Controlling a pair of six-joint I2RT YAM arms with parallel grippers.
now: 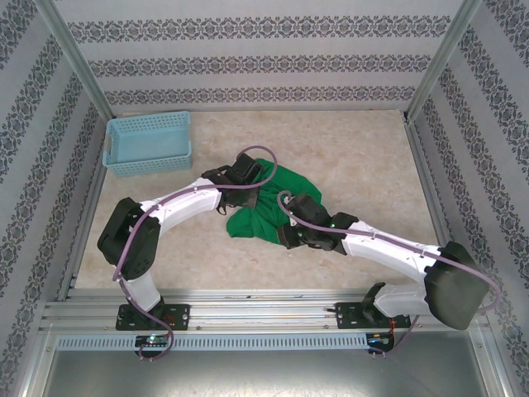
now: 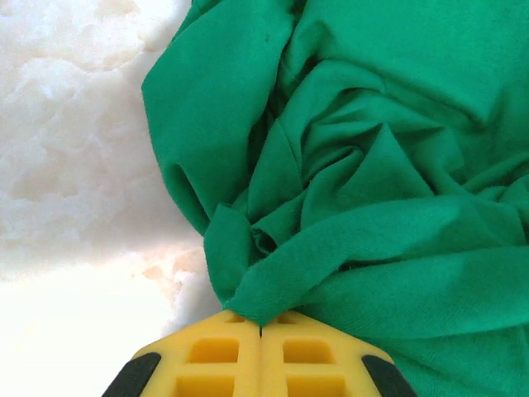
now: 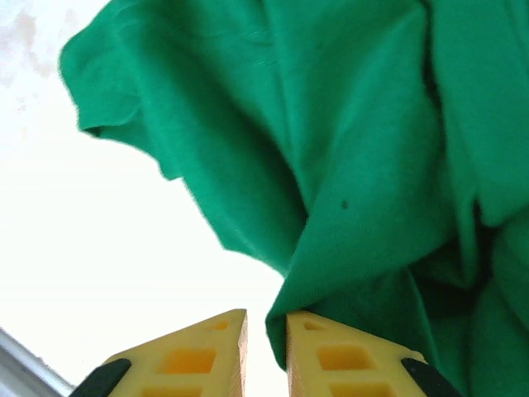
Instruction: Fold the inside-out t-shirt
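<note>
The inside-out t-shirt is a bright green, crumpled heap in the middle of the table, bunched between both arms. My left gripper sits at its upper left edge. In the left wrist view, the left gripper has its yellow fingers pressed together on a fold of the t-shirt. My right gripper is at the heap's lower right edge. In the right wrist view, the right gripper is slightly open, and an edge of the t-shirt hangs in the narrow gap against the right finger.
A light blue mesh basket stands at the back left. Bare marbled table lies right of and behind the shirt. Patterned walls and metal posts enclose the table, and a metal rail runs along the near edge.
</note>
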